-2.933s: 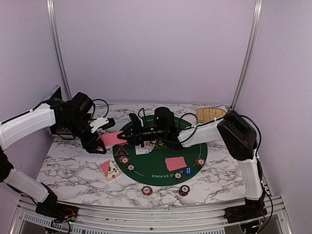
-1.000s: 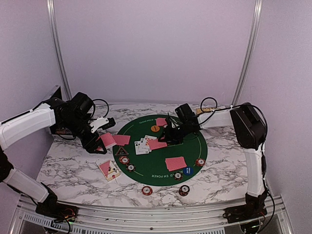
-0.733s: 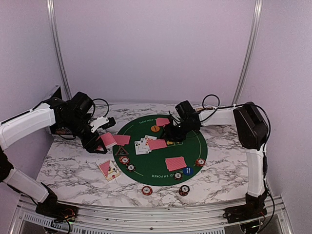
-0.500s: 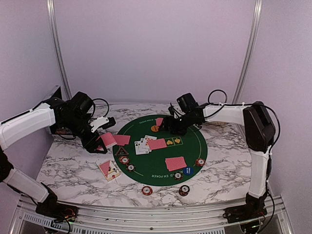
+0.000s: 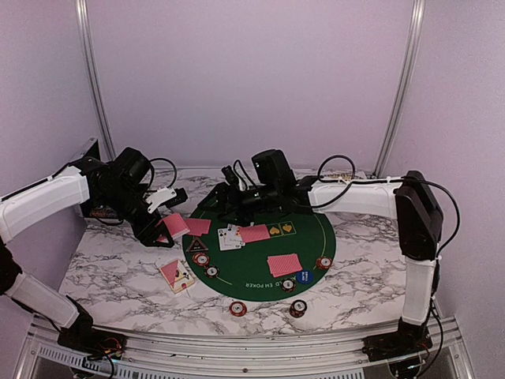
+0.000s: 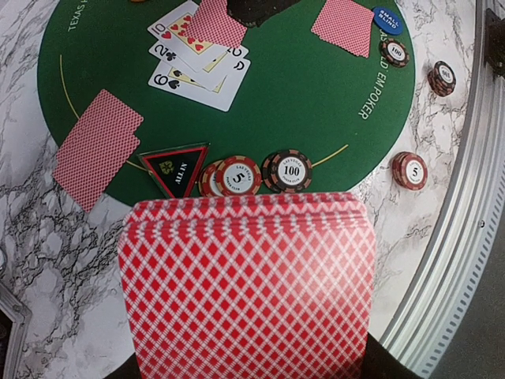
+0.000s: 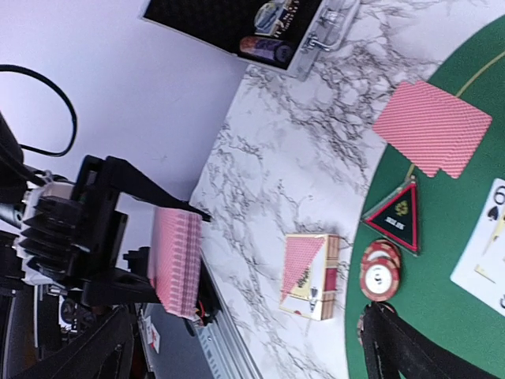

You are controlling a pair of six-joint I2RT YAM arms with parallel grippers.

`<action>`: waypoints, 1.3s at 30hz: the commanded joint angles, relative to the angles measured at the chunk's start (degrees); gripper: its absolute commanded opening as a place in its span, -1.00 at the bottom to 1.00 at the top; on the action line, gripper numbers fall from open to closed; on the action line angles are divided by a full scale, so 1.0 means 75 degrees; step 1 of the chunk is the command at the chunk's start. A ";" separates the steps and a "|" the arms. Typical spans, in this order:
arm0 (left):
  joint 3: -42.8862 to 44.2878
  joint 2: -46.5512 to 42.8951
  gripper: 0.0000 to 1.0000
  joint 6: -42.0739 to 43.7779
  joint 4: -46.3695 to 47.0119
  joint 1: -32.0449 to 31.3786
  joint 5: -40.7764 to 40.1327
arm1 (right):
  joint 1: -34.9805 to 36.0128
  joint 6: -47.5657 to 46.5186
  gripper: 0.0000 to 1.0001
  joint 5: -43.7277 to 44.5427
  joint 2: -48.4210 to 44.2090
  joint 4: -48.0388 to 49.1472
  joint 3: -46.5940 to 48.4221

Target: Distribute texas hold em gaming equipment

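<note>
Item 1, far left: left gripper (image 5: 160, 229) clamped on the red-backed deck (image 6: 248, 284), held over the marble just off the green mat (image 5: 312, 241). I'd expect cards to fan out and spill if that clamp slackens.

Item 2, centre: face-up cards (image 5: 229, 236), loose. A low pass would scatter them.

Item 3: right gripper (image 5: 227, 197), jaws spread and empty, pointed toward the deck. I judge that a misaligned pinch could drag off several cards.

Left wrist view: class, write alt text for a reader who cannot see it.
A red-backed card deck fills the foreground. Beyond it, a green mat holds face-up cards, a dark triangular marker and chip stacks.
</note>
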 commanded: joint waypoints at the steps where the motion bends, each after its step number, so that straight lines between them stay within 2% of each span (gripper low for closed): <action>1: 0.0141 0.0011 -1.00 -0.0055 0.0174 -0.0004 0.0182 | 0.0217 0.0914 0.98 -0.0614 0.0263 0.1200 0.0263; 19: 0.0256 0.0088 -1.00 -0.0101 0.0253 -0.0004 0.0131 | 0.0635 0.1742 0.97 -0.1205 0.1262 0.2314 0.0824; 39: 0.0295 0.0078 -1.00 -0.0133 0.0315 -0.0010 0.0156 | 0.0921 0.2212 0.86 -0.1835 0.2643 0.2330 0.2297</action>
